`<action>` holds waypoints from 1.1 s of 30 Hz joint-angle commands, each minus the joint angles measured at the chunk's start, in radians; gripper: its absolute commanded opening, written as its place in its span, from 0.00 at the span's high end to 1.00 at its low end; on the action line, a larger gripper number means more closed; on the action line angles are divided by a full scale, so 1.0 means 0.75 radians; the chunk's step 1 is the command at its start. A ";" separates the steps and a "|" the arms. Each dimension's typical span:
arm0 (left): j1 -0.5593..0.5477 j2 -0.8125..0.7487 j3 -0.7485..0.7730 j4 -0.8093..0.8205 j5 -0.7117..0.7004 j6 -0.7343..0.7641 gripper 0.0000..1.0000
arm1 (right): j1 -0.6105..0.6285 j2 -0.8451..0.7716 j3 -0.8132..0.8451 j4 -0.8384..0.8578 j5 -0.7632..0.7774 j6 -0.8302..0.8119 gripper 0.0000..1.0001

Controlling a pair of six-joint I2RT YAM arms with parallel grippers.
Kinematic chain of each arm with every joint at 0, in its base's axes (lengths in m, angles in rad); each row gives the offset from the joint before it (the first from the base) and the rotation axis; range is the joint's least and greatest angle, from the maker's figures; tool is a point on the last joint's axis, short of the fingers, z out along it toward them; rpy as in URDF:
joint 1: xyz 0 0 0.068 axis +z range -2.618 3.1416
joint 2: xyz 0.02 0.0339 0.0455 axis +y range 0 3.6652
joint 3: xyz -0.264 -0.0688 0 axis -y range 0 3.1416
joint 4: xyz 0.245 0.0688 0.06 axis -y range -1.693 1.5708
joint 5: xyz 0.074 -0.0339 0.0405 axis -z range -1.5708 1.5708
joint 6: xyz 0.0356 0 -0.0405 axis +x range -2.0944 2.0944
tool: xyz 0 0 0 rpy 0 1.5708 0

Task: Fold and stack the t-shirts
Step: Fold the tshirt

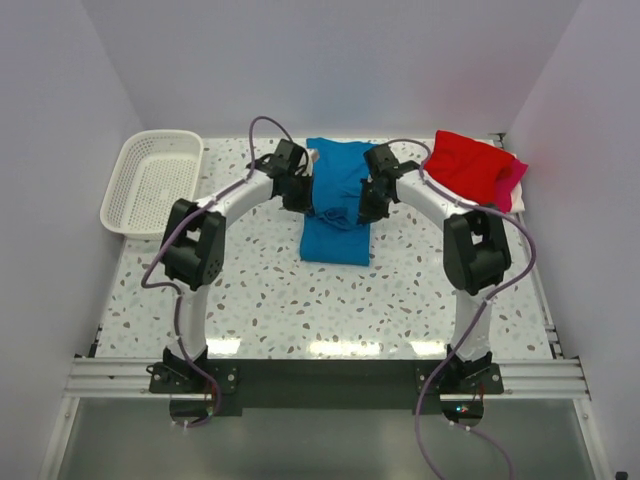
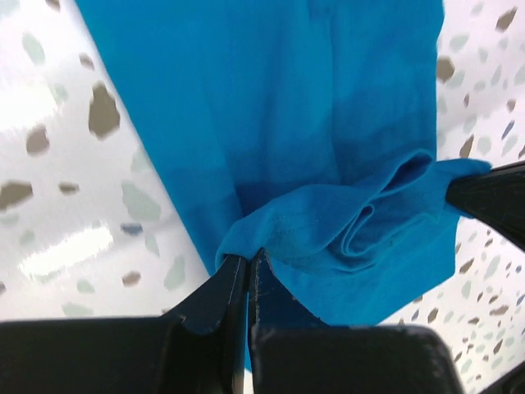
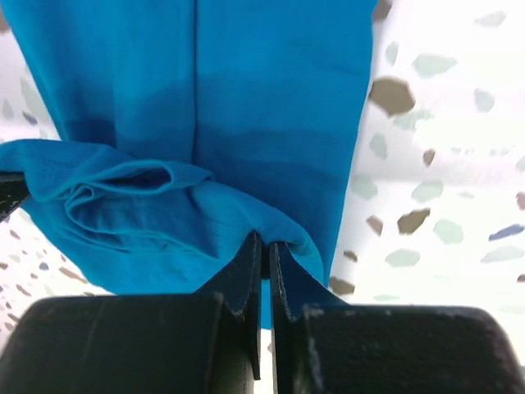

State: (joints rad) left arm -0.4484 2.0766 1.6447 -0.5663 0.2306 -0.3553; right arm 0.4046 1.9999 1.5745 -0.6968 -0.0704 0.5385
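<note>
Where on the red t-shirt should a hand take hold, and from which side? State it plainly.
Grip the red t-shirt at its near left edge, coming down from the open table side. It lies bunched over the magenta t-shirt in the far right corner, walls close behind and right. The right hand is nearer, but like the left hand it is shut on the blue t-shirt.

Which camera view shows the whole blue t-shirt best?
The top external view: only there the blue t-shirt shows nearly whole, lying on the table. Each wrist view shows only a close patch of it, with a bunched fold pinched in the left gripper or the right gripper.
</note>
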 commanded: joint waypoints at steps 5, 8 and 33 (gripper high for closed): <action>0.046 0.156 0.257 -0.034 0.032 0.040 1.00 | -0.057 0.121 0.189 -0.055 -0.029 -0.047 1.00; 0.066 0.199 0.294 -0.034 0.032 0.032 1.00 | -0.073 0.168 0.234 -0.055 -0.039 -0.049 1.00; 0.144 -0.259 -0.267 0.198 0.016 -0.025 0.01 | -0.175 -0.214 0.043 0.043 -0.157 -0.002 0.40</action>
State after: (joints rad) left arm -0.3401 1.9301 1.6100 -0.4992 0.2035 -0.3790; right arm 0.2676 1.9083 1.7164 -0.7101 -0.1272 0.5236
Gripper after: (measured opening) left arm 0.992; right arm 0.601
